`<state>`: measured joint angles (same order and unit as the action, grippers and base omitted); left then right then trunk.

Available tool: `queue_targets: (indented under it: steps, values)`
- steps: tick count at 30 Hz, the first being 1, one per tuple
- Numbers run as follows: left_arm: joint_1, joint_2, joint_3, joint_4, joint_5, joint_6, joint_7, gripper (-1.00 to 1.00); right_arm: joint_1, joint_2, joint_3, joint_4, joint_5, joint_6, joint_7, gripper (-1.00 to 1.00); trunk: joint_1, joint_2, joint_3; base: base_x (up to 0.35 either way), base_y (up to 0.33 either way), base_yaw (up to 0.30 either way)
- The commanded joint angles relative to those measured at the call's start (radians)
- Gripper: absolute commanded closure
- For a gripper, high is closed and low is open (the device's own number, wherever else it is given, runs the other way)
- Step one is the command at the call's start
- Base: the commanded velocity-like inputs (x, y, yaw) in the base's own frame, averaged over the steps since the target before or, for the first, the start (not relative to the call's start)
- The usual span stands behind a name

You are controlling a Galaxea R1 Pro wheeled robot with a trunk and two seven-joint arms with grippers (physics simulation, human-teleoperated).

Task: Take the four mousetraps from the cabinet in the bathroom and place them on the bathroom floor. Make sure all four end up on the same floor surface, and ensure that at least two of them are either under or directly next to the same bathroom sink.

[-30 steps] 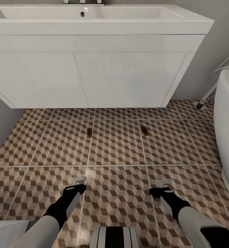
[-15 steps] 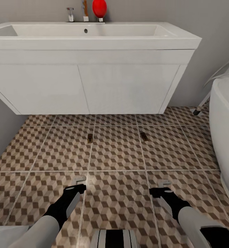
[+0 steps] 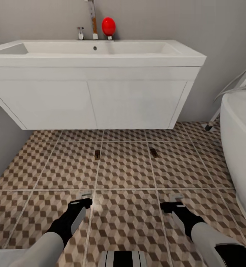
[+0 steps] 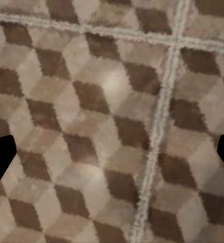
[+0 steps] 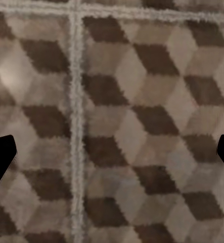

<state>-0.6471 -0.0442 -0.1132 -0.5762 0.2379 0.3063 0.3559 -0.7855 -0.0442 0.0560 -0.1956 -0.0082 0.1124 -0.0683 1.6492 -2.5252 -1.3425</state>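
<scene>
Both jaws gape empty; two mousetraps (image 3: 97,154) (image 3: 153,152) lie on bathroom floor (image 3: 123,174) before the sink (image 3: 100,50).

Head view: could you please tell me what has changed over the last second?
The camera has tilted up or backed away: the sink sits lower in the picture, and its tap and a red object have come into view. The two mousetraps stay put on the floor. Both grippers remain open and empty.

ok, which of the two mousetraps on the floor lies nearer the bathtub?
The right-hand mousetrap, lying askew; the other mousetrap sits left of it, farther from the bathtub.
</scene>
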Motion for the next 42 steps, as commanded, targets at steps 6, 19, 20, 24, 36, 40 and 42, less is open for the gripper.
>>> queue_targets:
  steps: [6, 19, 20, 24, 36, 40, 42]
  values:
    - [0.000, 0.001, -0.006, -0.001, 0.011, 0.004, 0.009, -1.00, 0.000, 0.000, 0.008, -0.002, -0.002, 0.009, -0.004, -1.00, -0.003, 0.001, 0.023, 0.000, 0.000, 0.000]
    - [0.000, 0.003, -0.006, 0.000, 0.011, 0.003, 0.009, -1.00, 0.000, -0.002, 0.003, -0.002, -0.003, 0.001, -0.004, -1.00, -0.009, 0.004, 0.073, 0.000, 0.000, 0.000]
    - [0.000, 0.003, -0.006, 0.000, 0.011, 0.003, 0.009, -1.00, 0.000, -0.002, 0.003, -0.003, -0.003, 0.001, -0.003, -1.00, -0.009, 0.004, 0.077, 0.000, 0.000, 0.000]
    - [0.000, 0.005, -0.006, 0.003, 0.011, 0.003, 0.009, -1.00, 0.000, -0.003, 0.004, -0.008, -0.003, -0.001, -0.003, -1.00, -0.011, 0.005, 0.092, 0.000, 0.000, 0.000]
    - [0.000, 0.011, -0.006, 0.068, 0.018, -0.007, 0.008, -1.00, 0.000, -0.005, 0.005, -0.003, -0.005, -0.005, -0.003, -1.00, -0.016, 0.008, 0.139, 0.000, 0.000, 0.000]
    - [0.000, 0.017, -0.006, 0.114, 0.016, -0.009, 0.008, -1.00, 0.000, -0.005, 0.005, 0.002, -0.007, -0.006, -0.004, -1.00, -0.018, 0.009, 0.154, 0.000, 0.000, 0.000]
    - [0.000, 0.021, -0.006, 0.145, 0.015, -0.011, 0.008, -1.00, 0.000, -0.006, 0.005, 0.010, -0.008, -0.006, -0.005, -1.00, -0.019, 0.010, 0.162, 0.000, 0.000, 0.000]
